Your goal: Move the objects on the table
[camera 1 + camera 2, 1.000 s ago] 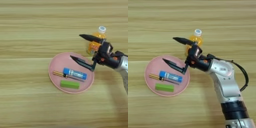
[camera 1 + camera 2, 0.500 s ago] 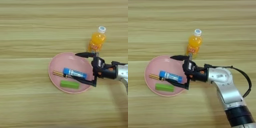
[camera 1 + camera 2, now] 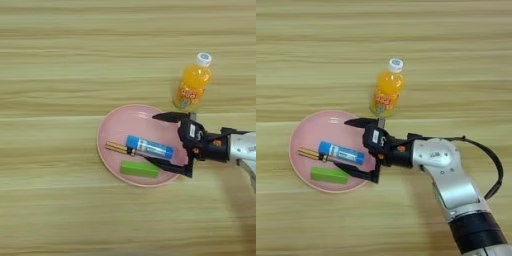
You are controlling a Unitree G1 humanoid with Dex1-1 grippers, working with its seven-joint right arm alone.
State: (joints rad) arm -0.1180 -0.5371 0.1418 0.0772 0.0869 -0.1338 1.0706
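Apparently reaching in, the right tool (image 3: pixel 157 141), fingers spread wide, brackets the blue tube (image 3: pixel 149 147) on the pink plate (image 3: pixel 112 130); closing follows.

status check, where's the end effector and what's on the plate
Right end effector open over the pink plate's right side, fingers straddling the blue tube's end. Green block and screwdriver on plate. Orange bottle upright behind, clear.

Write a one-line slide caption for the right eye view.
Open gripper reaches over pink plate toward blue tube; orange bottle stands behind.
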